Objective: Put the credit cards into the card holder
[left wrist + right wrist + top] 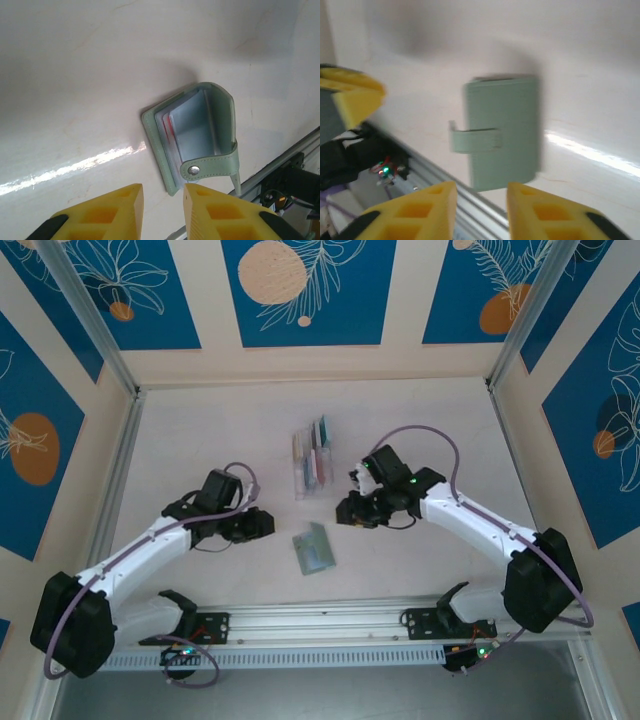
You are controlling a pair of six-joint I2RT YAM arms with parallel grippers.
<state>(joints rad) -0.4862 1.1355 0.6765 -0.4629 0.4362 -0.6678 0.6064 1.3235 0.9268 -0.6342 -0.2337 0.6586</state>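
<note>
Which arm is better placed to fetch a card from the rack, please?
Right, probably: the right gripper sits open close to the rack, while the left gripper is farther off, beside the holder.

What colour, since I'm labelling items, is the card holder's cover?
The card holder is sage green outside, clearest in the left wrist view.

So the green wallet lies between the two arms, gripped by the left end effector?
No. The wallet does lie between the arms, but nothing grips it: the left wrist view shows the left end effector stopped short of it, open and holding nothing.
</note>
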